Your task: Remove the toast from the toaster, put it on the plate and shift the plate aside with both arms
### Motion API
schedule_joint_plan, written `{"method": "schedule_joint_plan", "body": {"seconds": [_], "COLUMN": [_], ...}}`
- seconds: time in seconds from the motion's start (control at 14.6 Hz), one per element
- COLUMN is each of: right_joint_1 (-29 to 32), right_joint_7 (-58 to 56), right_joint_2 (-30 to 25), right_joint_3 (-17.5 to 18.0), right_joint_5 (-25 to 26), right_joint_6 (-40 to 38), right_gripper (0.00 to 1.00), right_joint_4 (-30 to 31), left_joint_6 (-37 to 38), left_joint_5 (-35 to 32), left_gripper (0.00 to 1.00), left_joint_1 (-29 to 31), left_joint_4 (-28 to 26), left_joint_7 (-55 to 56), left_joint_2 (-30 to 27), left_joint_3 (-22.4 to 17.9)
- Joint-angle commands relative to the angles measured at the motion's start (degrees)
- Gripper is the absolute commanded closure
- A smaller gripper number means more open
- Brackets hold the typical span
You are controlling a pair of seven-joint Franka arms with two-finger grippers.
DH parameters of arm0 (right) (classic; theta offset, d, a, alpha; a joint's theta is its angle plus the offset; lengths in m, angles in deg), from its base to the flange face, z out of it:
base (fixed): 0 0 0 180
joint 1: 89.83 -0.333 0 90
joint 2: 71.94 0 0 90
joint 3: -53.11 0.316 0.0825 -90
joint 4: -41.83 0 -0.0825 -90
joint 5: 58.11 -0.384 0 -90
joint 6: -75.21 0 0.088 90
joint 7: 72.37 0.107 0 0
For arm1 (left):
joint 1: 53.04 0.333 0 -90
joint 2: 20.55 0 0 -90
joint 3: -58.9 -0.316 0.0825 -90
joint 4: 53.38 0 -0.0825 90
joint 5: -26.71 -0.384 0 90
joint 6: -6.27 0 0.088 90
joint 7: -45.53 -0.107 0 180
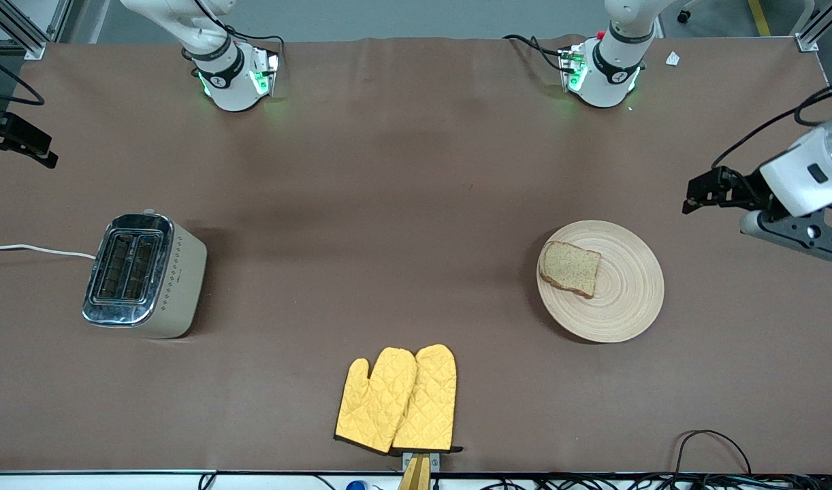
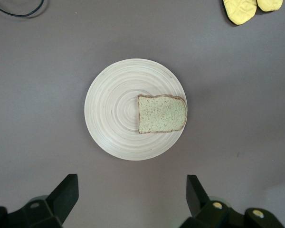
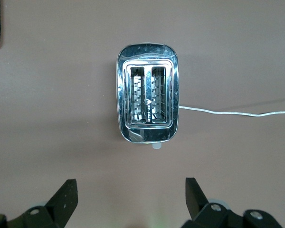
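toast (image 1: pixel 570 269) on plate (image 1: pixel 627 309), toaster (image 1: pixel 144 275) empty; left gripper (image 2: pixel 128 194) open high over plate, right gripper (image 3: pixel 128 194) open over toaster; next: left draws back from plate, right stays still

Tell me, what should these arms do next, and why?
Probably nothing more than park. The toast lies on the plate at the left arm's end of the table, the toaster slots are empty, and the left gripper and right gripper both hang open.
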Motion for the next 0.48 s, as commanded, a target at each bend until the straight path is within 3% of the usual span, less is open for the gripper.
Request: {"method": "schedule_joint_plan", "body": {"seconds": [0.0,0.41], "right_joint_1": [0.4,0.1], "right_joint_7": [-0.2,-0.2], "right_joint_2": [0.3,0.2], "right_joint_3": [0.5,0.5], "right_joint_5": [0.4,0.5], "right_joint_6": [-0.5,-0.6], "right_gripper": [0.00,0.00], "right_joint_4": [-0.8,-1.0], "left_joint_6": [2.0,3.8], "left_joint_5": [-3.0,-2.8], "left_gripper": [0.00,0.00], "left_joint_1": [1.6,3.1], "left_joint_4": [-0.9,0.1], "left_joint_7": [-0.7,-3.6], "left_joint_2": [-1.9,-3.7], "left_joint_3": [-0.2,-0.9]}}
